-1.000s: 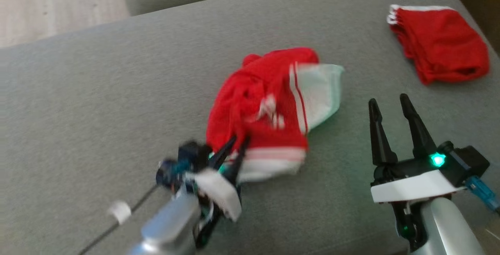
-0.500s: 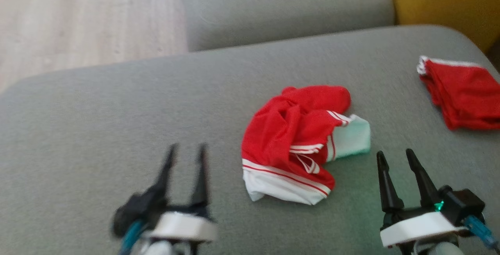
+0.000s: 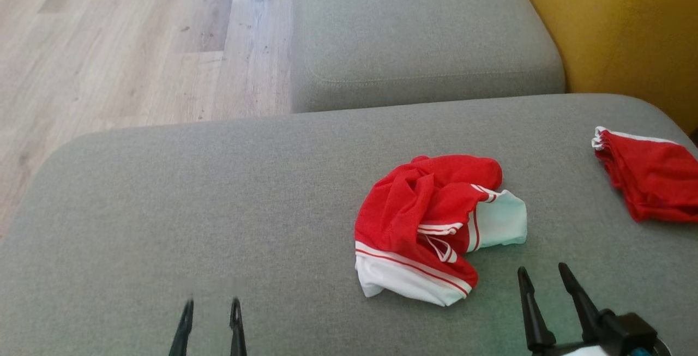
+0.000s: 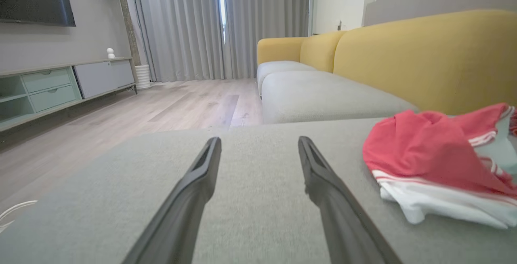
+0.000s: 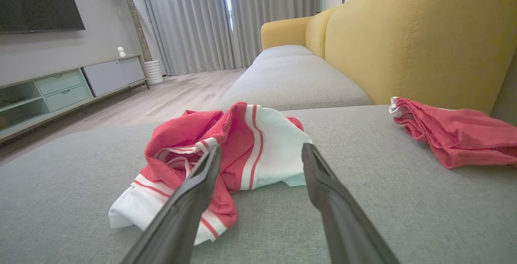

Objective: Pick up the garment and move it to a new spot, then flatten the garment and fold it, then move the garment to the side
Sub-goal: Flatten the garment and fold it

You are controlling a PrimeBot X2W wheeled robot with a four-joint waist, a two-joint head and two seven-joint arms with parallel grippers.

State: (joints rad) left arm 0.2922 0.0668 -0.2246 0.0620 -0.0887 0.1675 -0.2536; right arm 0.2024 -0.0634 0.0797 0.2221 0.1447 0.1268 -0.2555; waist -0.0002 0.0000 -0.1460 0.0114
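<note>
Pale wood floor [image 3: 109, 45] and a yellow backrest [image 3: 616, 34] bound the grey sofa cushion [image 3: 191, 209], whose soft nap is the likely risk: dragged cloth may bunch rather than flatten. A folded red garment [image 3: 651, 181] lies at its right edge. The crumpled red-and-white garment [image 3: 431, 225] lies right of centre. The left gripper [image 3: 211, 304] and right gripper [image 3: 542, 270] hover by the front edge, jaws wide and empty.

Grey sofa seat [image 3: 191, 209], crumpled red-white garment [image 3: 431, 225], folded red garment [image 3: 651, 181]

garment [image 3: 422, 219]: red, white stripes | cushion [image 3: 218, 209]: grey | backrest [image 3: 616, 29]: yellow
</note>
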